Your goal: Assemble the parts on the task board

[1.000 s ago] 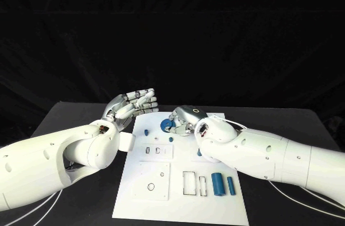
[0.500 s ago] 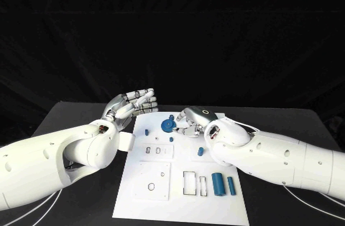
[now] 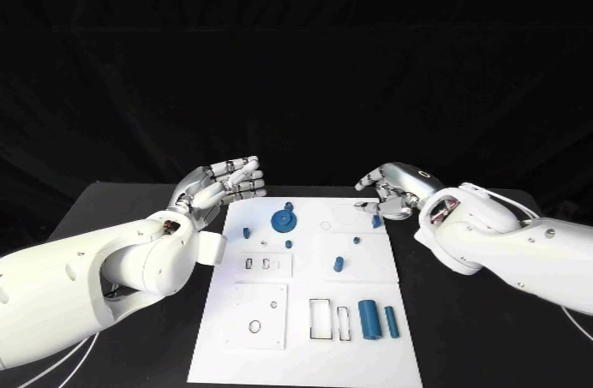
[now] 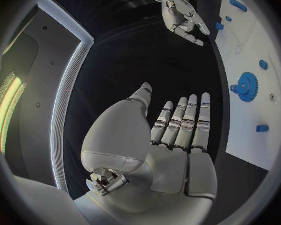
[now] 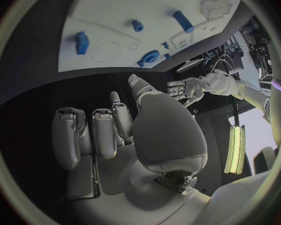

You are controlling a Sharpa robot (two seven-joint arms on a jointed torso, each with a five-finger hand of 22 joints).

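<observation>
Your left hand [image 3: 226, 182] sits off the task board's [image 3: 278, 324] far left corner over the black desk [image 3: 117, 204], fingers slightly curled and together, palm sideways, holding nothing. Your right hand [image 3: 396, 189] is off the board's far right corner, fingers curled in, nothing in it; a small blue part [image 3: 377, 221] stands on the board just beside those fingertips.

On the board: blue gear [image 3: 284, 220] near the far end, seated on a peg. Small blue pegs around it, one toward the left edge [image 3: 246, 232], one just nearer than the gear [image 3: 288, 244], one right of centre [image 3: 355, 241], and a bigger tilted one mid-board [image 3: 338, 265]. Near end has two blue cylinders lying side by side, the thick one [image 3: 369, 319] and the thin one [image 3: 392, 321], right beside the rectangular cutouts [image 3: 320, 318]. Oval hole [image 3: 254, 326] in the near left plate is open.

Nothing lies between either hand and the board.
</observation>
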